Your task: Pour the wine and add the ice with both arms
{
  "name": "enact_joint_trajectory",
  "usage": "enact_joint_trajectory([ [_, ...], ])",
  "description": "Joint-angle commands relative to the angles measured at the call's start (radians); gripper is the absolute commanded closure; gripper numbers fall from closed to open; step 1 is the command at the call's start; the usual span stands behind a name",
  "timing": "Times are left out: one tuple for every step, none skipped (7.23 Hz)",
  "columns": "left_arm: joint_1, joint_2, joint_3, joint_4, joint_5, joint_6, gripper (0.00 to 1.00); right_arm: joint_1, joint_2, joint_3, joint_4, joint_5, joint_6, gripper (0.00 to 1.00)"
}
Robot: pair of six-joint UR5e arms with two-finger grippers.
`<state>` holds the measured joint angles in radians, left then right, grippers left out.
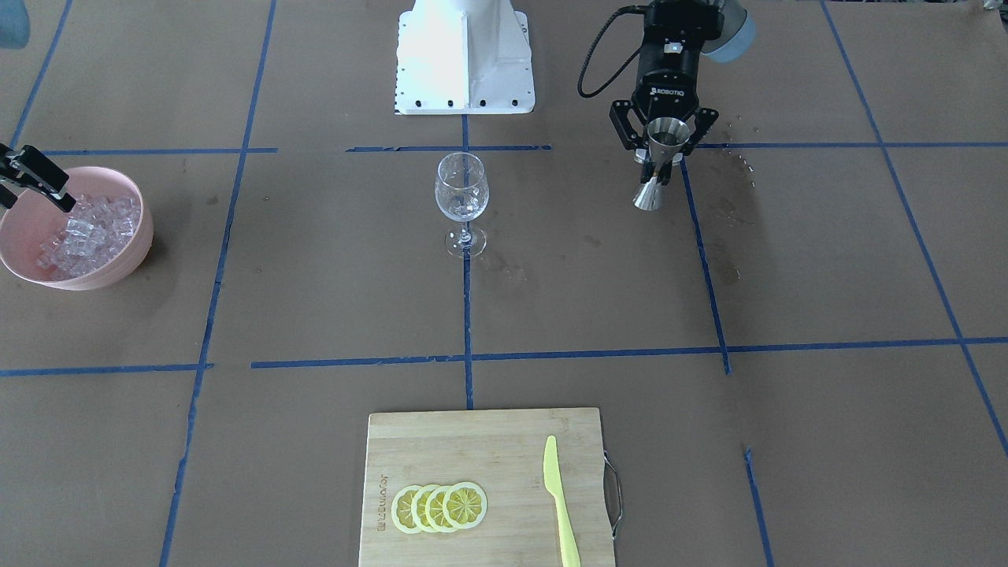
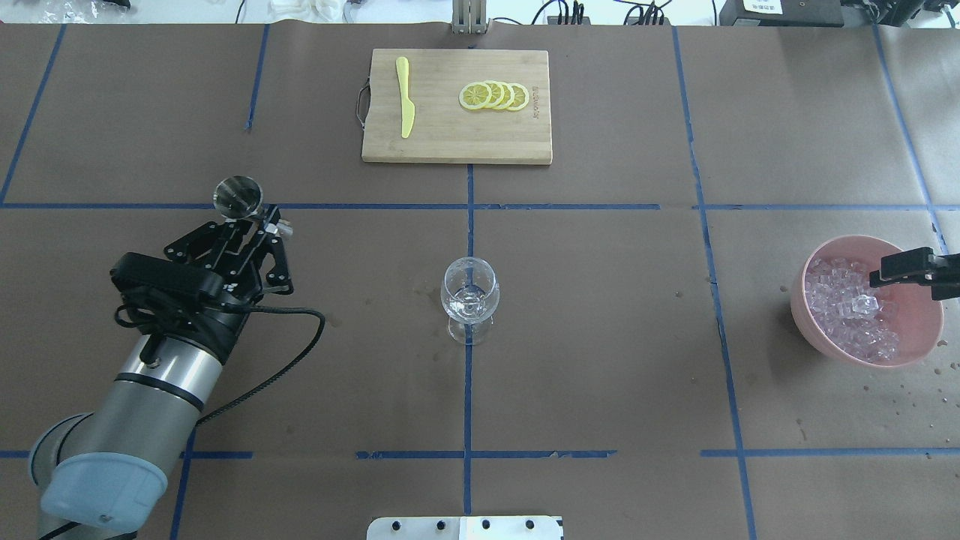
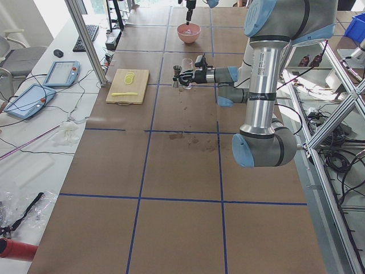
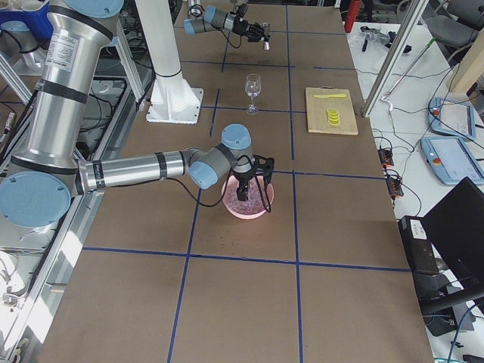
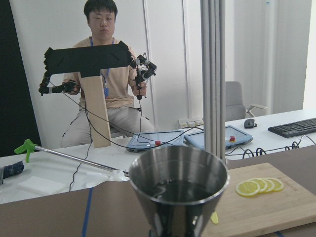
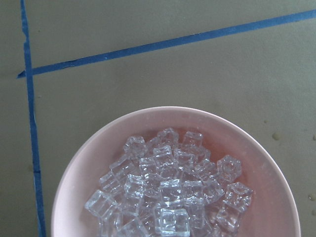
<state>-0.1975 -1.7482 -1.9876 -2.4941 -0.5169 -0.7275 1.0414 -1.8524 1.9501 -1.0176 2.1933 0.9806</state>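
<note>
From across the tabletop [image 1: 315,276], the left claw [image 1: 660,157] hangs in the upper right of the frame. It is pinching a steel jigger [image 1: 649,195] at its narrow waist, and the jigger stands upright and clear of the surface. Its wrist camera looks straight into the upper cup, where a little dark liquid sits low inside.

The wine glass [image 1: 461,193] stands upright at centre, on the blue tape line and well apart from the jigger.

At the far left edge sits a pink bowl [image 1: 130,252] heaped with ice [image 1: 90,232]. The right claw [image 1: 31,189] is poised over it with its fingers spread (most plainly so in the side view from the right). Its tips are above the rim and the cubes.

At the bottom centre lies a wooden cutting board [image 1: 441,449]. On it are four overlapping lemon slices [image 1: 441,506], with a yellow knife [image 1: 559,504] to their right.
</note>
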Motion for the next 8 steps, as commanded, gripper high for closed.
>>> enact_joint_trajectory([
  [0.013, -0.191, 0.003, 0.215, -0.023, 0.023, 1.00, -0.017, -0.002, -0.011, 0.002, -0.009, 0.006, 0.00],
  [0.026, -0.221, 0.004, 0.266, -0.023, 0.022, 1.00, -0.023, -0.002, -0.011, 0.002, -0.018, 0.006, 0.00],
  [0.039, -0.224, 0.019, 0.267, -0.022, 0.022, 1.00, -0.043, -0.002, -0.011, 0.002, -0.035, 0.013, 0.00],
  [0.044, -0.240, 0.038, 0.270, -0.023, 0.023, 1.00, -0.069, -0.002, -0.011, 0.002, -0.052, 0.033, 0.00],
  [0.047, -0.244, 0.048, 0.287, -0.022, 0.025, 1.00, -0.090, -0.001, -0.011, 0.002, -0.075, 0.047, 0.00],
  [0.050, -0.250, 0.043, 0.334, -0.022, 0.028, 1.00, -0.096, 0.002, -0.011, 0.002, -0.084, 0.055, 0.00],
  [0.053, -0.266, 0.053, 0.352, -0.022, 0.049, 1.00, -0.096, 0.002, -0.011, 0.002, -0.084, 0.055, 0.00],
  [0.069, -0.273, 0.059, 0.359, -0.022, 0.084, 1.00, -0.098, 0.002, -0.011, 0.004, -0.083, 0.055, 0.00],
])
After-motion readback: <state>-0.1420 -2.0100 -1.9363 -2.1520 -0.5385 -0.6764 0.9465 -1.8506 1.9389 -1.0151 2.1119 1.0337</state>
